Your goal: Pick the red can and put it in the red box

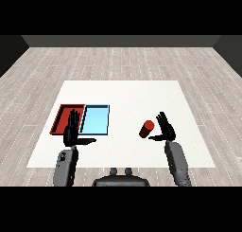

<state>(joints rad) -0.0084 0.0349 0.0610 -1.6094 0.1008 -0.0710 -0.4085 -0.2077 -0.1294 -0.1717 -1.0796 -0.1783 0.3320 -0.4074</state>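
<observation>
Red cylindrical can (147,128) stands upright on the white table (127,96), just beside the right hand (165,130), whose straight, spread fingers look ready to close on it. The left hand (72,132) hovers with fingers straight over the red tray (60,116). Beside it the light blue tray (96,120) seems empty, and what shows of the red one too.

On the table (132,93) before me two trays lie side by side at my left, touching; the red tray (60,116) is the outer one and the light blue tray (96,120) sits to its right. My left hand (72,130) overlaps the first tray's near corner. The can (147,128) stands upright well to the right of both trays, just left of my right hand (165,128).
</observation>
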